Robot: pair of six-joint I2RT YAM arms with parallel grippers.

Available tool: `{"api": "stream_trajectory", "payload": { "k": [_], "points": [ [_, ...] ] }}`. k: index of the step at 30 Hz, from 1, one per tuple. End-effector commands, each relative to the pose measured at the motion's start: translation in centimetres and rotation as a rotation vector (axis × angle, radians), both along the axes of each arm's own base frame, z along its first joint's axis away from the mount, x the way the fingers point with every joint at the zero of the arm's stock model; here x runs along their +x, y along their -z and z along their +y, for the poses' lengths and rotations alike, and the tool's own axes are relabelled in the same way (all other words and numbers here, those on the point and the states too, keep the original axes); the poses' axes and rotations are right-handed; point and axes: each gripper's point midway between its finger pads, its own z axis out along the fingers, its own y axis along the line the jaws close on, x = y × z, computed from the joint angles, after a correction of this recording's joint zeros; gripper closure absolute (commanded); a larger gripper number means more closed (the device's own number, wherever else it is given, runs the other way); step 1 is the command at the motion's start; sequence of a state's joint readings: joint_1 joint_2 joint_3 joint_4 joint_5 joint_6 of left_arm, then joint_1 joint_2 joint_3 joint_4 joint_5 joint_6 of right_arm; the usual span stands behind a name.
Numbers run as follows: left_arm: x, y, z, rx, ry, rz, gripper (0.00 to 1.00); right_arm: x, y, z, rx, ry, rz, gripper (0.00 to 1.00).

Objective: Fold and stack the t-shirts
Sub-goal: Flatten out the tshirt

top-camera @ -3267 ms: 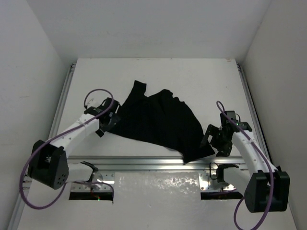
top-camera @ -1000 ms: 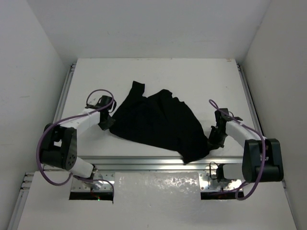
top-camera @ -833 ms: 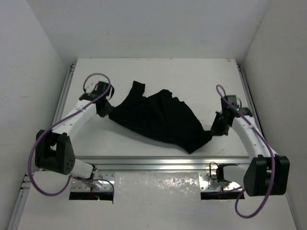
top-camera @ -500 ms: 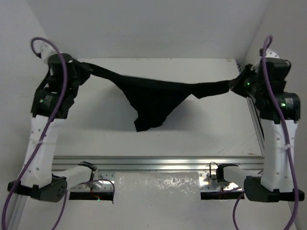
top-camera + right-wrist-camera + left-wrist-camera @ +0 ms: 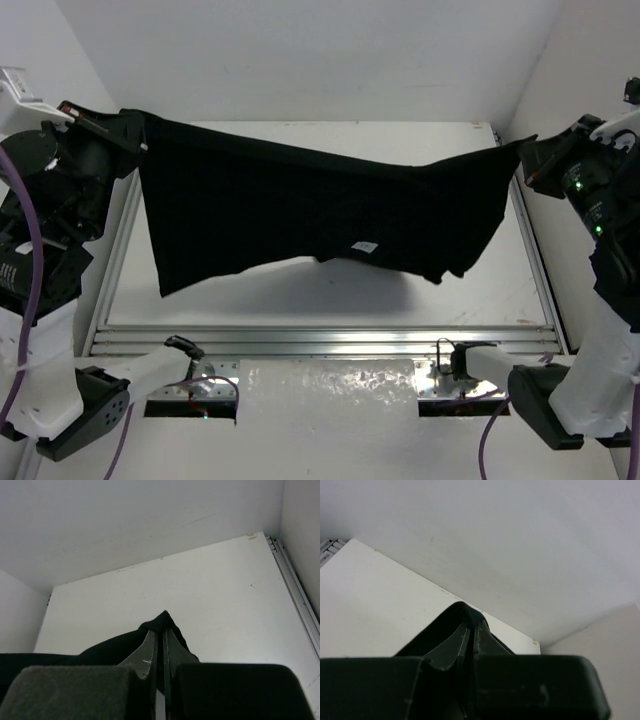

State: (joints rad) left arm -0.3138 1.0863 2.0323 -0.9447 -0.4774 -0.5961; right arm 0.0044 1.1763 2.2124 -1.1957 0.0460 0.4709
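A black t-shirt (image 5: pixel 300 205) hangs stretched wide in the air above the white table (image 5: pixel 300 295), with a small white label (image 5: pixel 366 246) near its lower edge. My left gripper (image 5: pixel 135 125) is shut on its upper left corner, high at the left. My right gripper (image 5: pixel 525 160) is shut on its upper right corner, high at the right. In the left wrist view the fingertips (image 5: pixel 470 625) pinch a fold of black cloth (image 5: pixel 457 611). The right wrist view shows the same: black cloth (image 5: pixel 162 620) bulges past the closed fingertips (image 5: pixel 161 632).
White walls close in the table at the back and on both sides. Metal rails run along the table's left edge (image 5: pixel 118 260), right edge (image 5: pixel 530 260) and front edge (image 5: pixel 320 340). Both arm bases (image 5: pixel 80 405) stand at the near edge.
Both arms have risen and spread apart, lifting the t-shirt off the table. A second ago it lay crumpled; now it hangs spread out between the two grippers.
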Motion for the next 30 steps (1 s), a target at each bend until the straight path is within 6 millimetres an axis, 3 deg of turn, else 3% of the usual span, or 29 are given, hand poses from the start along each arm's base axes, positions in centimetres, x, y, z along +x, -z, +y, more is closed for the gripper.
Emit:
{"api": "stream_trajectory", "payload": {
  "k": [1, 8, 12, 16, 21, 23, 25, 26, 28, 29, 30],
  "points": [
    [-2.1, -1.5, -0.1, 0.028, 0.049, -0.071, 1.00, -1.4, -3.1, -0.3, -0.016, 0.009, -0.130, 1.00],
    [-6.4, -5.9, -2.9, 0.054, 0.277, -0.288, 1.00, -4.6, -7.9, -0.6, -0.042, 0.024, -0.309, 1.00],
    [-8.1, -7.0, -3.9, 0.061, 0.351, -0.354, 1.00, -6.3, -10.8, -0.7, -0.035, 0.031, -0.461, 1.00],
    [-10.0, -8.7, -3.2, 0.026, 0.338, -0.396, 1.00, -7.3, -12.3, -0.4, -0.013, 0.011, -0.504, 1.00],
    [-10.6, -7.5, -2.3, 0.000, 0.299, -0.363, 1.00, -8.4, -14.3, -0.5, -0.011, 0.013, -0.596, 1.00],
    [-10.0, -6.2, -2.2, -0.011, 0.286, -0.327, 1.00, -7.9, -15.2, -0.2, -0.012, -0.005, -0.611, 1.00],
    [-8.3, -3.8, -1.4, -0.046, 0.219, -0.244, 1.00, -6.2, -14.4, 0.3, -0.007, -0.024, -0.574, 1.00],
    [-7.0, -1.6, -0.8, -0.065, 0.164, -0.170, 1.00, -3.8, -12.3, 0.9, -0.014, -0.048, -0.503, 1.00],
    [-5.3, 0.6, -0.4, -0.069, 0.114, -0.093, 1.00, -1.0, -9.7, 1.6, -0.023, -0.072, -0.430, 1.00],
    [-3.9, 2.1, -0.4, -0.068, 0.090, -0.038, 1.00, 1.9, -6.4, 2.1, -0.040, -0.086, -0.337, 1.00],
    [-2.5, 4.3, -0.1, -0.071, 0.049, 0.028, 1.00, 3.4, -5.4, 2.3, -0.047, -0.094, -0.316, 1.00]
  ]
}}
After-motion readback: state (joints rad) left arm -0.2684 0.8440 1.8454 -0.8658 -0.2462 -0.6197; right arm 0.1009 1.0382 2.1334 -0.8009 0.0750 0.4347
